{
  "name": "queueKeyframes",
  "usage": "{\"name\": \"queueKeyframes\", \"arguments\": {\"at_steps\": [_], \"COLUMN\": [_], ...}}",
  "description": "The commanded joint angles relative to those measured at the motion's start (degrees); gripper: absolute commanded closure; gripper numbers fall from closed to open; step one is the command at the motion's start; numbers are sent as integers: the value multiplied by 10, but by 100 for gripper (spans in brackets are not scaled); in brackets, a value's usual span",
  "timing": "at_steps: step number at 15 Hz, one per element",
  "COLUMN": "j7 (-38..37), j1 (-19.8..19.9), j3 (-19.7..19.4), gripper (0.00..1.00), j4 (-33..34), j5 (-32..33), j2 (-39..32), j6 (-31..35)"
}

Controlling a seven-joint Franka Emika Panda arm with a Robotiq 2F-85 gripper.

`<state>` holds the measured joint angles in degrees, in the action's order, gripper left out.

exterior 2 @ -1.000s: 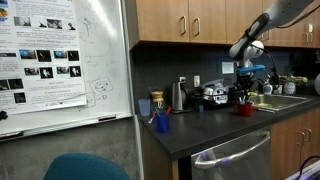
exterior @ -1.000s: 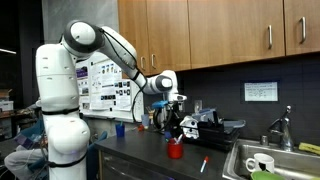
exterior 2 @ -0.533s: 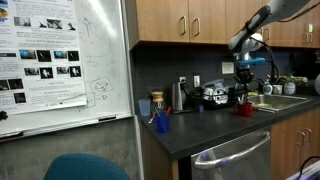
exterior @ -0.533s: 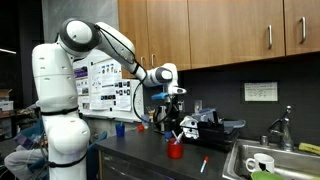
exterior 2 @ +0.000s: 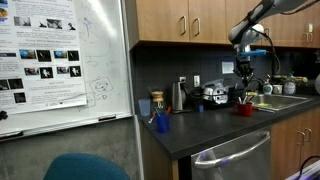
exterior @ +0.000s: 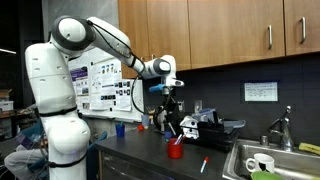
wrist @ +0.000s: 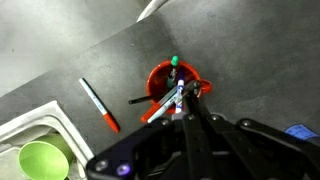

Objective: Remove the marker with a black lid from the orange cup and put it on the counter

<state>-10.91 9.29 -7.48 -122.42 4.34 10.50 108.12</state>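
The orange cup (wrist: 158, 78) stands on the dark counter (wrist: 60, 50) with several markers in it. It shows in both exterior views (exterior: 175, 151) (exterior 2: 243, 109). My gripper (wrist: 186, 92) hangs straight above the cup, its jaws closed to a narrow slit. A slim pale marker (wrist: 173, 68) runs on from the fingertips toward the cup, which I take for the marker with a black lid. A pale marker with blue print (wrist: 176, 99) leans in the cup beside the fingers. In an exterior view the gripper (exterior: 170, 112) is well above the cup.
A red marker (wrist: 100, 105) lies on the counter beside the cup. The steel sink (wrist: 22, 125) holds a green bowl (wrist: 42, 160) and a mug (exterior: 259, 164). A blue cup (exterior: 120, 129) stands further along. A dark appliance (exterior: 205, 125) sits behind the cup.
The gripper has risen steadily above the orange cup over the last second. The cup has not moved.
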Motion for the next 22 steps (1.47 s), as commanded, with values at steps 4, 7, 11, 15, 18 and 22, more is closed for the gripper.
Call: {"name": "queueKeyframes", "arguments": {"at_steps": [4, 7, 11, 15, 18, 22], "j7": [27, 34, 41, 47, 52, 54], "j1": [-17, -30, -48, -66, -76, -85], "j3": [12, 23, 39, 53, 61, 71], "gripper": [99, 99, 99, 99, 99, 99], "j4": [5, 5, 7, 6, 0, -11], "j5": [-10, -15, -25, -36, -47, -51], "j2": [44, 56, 65, 66, 67, 73], "j6": [-57, -72, -86, -90, -88, -90]}}
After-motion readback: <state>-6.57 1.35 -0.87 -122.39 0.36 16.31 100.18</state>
